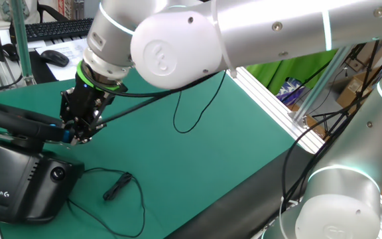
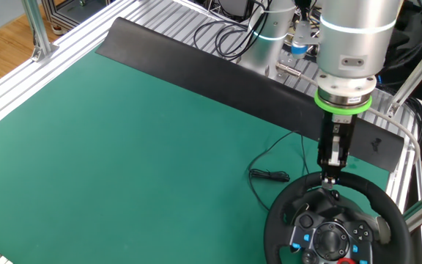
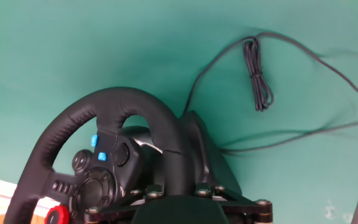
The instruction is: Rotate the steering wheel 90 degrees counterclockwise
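Since the job is a quarter turn, here's what matters:

wheel: steering wheel sits at the table's corner on its black base, face tilted up; blue and red buttons show on the spokes in the other fixed view. Rim looks round and padded, so a pinch on it should carry torque, I'd guess.

wheel location: near edge of the green mat, off to one side of the arm's mount.

contact point: gripper is at the rim's far top, likely picked for leverage and clear swing room.

pincer state: fingers straddle the rim in the hand view, rim running straight into the gripper body. Looks closed onto the rim, but the pads are hidden, so cannot tell for sure.

cable: wheel's cable lies coiled on the mat beside the base, slack, clear of the rim's path.

arm pose: wrist points nearly straight down over the rim in the other fixed view; in one fixed view the forearm reaches across from the right, hand angled toward the wheel's face.

background: keyboard and mouse sit close together behind the mat.
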Controlling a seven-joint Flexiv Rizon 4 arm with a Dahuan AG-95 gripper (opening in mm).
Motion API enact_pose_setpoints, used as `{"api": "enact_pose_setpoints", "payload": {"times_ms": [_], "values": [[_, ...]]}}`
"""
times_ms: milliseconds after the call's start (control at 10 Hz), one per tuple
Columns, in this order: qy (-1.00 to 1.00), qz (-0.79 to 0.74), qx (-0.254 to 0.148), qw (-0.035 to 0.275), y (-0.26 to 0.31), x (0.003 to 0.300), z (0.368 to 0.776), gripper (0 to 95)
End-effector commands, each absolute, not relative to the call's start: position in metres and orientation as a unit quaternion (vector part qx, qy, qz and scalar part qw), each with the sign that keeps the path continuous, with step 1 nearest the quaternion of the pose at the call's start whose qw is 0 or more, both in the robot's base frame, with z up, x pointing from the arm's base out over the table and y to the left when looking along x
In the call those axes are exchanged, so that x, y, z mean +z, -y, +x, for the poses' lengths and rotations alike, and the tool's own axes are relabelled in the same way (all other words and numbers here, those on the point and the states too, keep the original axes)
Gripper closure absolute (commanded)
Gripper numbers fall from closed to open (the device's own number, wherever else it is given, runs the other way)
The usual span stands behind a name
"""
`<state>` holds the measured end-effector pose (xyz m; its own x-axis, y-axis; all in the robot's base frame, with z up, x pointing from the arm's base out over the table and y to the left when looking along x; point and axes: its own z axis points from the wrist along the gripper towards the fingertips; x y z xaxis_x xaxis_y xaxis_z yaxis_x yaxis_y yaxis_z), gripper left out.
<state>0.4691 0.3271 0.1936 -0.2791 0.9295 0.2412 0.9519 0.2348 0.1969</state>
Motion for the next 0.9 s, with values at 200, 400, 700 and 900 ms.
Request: {"api": "enact_pose_setpoints", "payload": {"times_ms": [200, 400, 700, 900], "values": [[0.791, -0.591, -0.158, 0.034, -0.327, 0.191, 0.47, 95.0], [0.792, -0.59, -0.156, 0.014, -0.329, 0.184, 0.471, 95.0], [0.803, -0.578, -0.144, -0.01, -0.329, 0.181, 0.472, 95.0], [0.804, -0.577, -0.14, -0.018, -0.329, 0.178, 0.473, 95.0]]}}
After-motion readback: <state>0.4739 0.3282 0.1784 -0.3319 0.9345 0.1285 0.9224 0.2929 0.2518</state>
